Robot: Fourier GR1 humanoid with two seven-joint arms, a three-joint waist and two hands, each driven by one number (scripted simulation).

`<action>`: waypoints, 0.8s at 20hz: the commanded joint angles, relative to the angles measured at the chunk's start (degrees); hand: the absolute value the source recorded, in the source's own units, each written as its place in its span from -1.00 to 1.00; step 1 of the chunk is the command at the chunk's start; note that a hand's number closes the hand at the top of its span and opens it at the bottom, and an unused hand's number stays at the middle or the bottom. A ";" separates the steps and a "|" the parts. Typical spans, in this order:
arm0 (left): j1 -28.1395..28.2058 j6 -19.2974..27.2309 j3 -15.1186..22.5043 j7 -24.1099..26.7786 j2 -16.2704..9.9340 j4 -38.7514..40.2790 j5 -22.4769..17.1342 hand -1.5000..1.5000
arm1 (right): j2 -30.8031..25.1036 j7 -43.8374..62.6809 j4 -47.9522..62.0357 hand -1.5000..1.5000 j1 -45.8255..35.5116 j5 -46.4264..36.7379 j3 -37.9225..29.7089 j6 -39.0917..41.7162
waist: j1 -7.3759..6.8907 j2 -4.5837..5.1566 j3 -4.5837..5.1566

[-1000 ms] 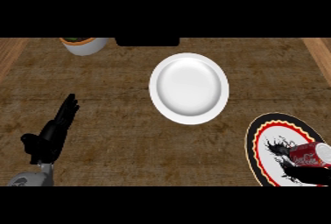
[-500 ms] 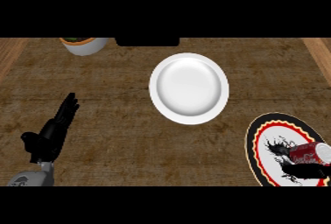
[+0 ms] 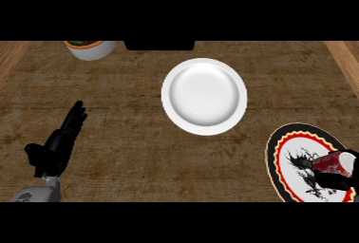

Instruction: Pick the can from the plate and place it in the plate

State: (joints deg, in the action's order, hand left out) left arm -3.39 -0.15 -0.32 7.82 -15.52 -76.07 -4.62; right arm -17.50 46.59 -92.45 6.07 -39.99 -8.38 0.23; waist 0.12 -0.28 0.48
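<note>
Two plates | patterned plate [image 3: 280, 161]: red can [image 3: 335, 163], right hand [image 3: 335, 180] curled round | white plate [image 3: 204, 96]: bare

Brown, mottled wood grain across the desk [image 3: 140, 156], with paler wooden strips at both far corners. Plain glossy white on the central plate [image 3: 204, 96]. Black rim, then yellow scalloped and red rings, around the white patterned plate [image 3: 291, 156] with black splashes. Red with white markings on the can [image 3: 335, 163]. Black on the left hand [image 3: 60, 144], grey at its forearm. White pot [image 3: 91, 49], orange-brown inside.
</note>
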 commanded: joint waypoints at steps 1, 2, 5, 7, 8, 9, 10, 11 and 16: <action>0.37 0.14 -0.14 -2.76 0.82 -3.09 0.74 0.00 | 0.85 -7.18 4.50 1.00 0.93 0.30 -0.91 -2.07 | -0.12 0.25 -0.49; 0.67 -0.54 -0.42 1.13 1.27 0.87 2.23 0.00 | 0.35 -4.03 0.48 1.00 0.55 0.09 -1.28 0.60 | -0.02 0.26 -0.47; -2.00 -1.92 -2.21 0.46 -0.08 1.89 0.33 0.00 | -0.85 -9.44 5.20 1.00 -2.26 -2.27 1.29 -0.63 | -0.22 0.32 -0.48; -0.09 -0.17 -0.59 -0.83 1.18 -1.29 1.17 0.00 | -3.92 -17.54 4.38 1.00 -0.77 -0.61 3.12 1.70 | -0.55 0.22 -0.54; -1.33 -0.73 -0.89 -0.81 0.70 -0.83 0.90 0.00 | -5.03 -21.75 5.23 1.00 -1.12 -0.37 4.21 2.10 | -0.60 0.28 -0.57; -0.97 -1.07 -1.06 -0.03 0.71 0.47 0.79 0.00 | -6.72 -26.61 5.77 1.00 -0.54 -0.23 5.49 3.00 | -0.64 0.37 -0.58; -2.24 -1.96 -1.82 -0.53 -0.21 1.22 0.13 0.00 | -7.54 -30.38 6.73 1.00 -1.61 0.16 6.30 3.27 | -0.75 0.48 -0.61; -1.10 -1.90 -1.44 -0.86 0.11 -0.12 0.15 0.00 | -9.77 -32.34 4.95 1.00 -0.58 -0.96 5.92 3.07 | -0.45 0.25 -0.55; 1.21 -2.57 -1.55 -1.52 0.64 -2.33 -0.34 0.00 | -10.88 -37.96 -2.23 1.00 2.20 -1.91 4.24 -1.09 | 0.22 0.11 -0.46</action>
State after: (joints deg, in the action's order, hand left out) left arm -3.09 -1.74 -1.43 6.98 -14.81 -77.18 -4.13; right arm -26.54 13.42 -89.06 5.88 -42.36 -4.08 -1.07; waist -0.08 -0.11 0.08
